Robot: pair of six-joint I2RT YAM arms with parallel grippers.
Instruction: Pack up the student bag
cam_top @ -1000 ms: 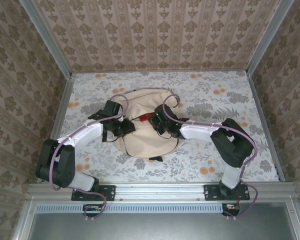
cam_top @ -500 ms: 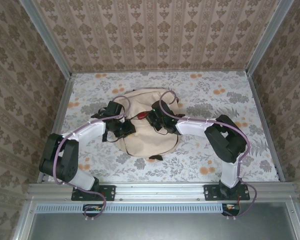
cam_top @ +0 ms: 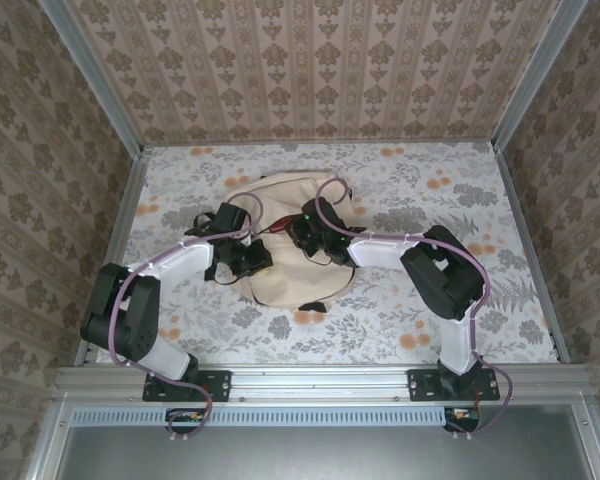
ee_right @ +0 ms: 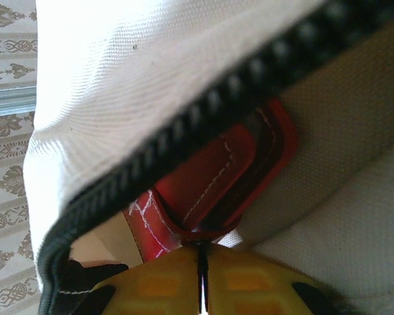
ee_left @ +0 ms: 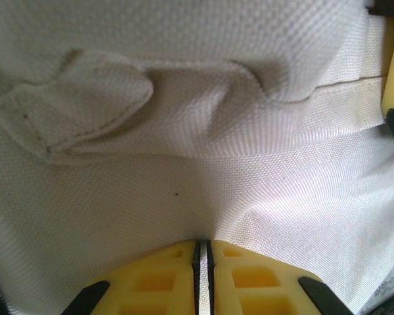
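Student bag (cam_top: 298, 272) lies on the desk (cam_top: 430, 300) ahead of both grippers, the left gripper (ee_left: 202, 252) pinched shut on its cream fabric, the right gripper (ee_right: 201, 254) clamped on the red case (ee_right: 231, 176), which may slip if pulled obliquely.

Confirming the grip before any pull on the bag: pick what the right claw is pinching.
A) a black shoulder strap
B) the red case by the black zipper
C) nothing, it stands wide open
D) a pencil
B: in the right wrist view the right claw is closed on the red case beside the black zipper of the student bag.
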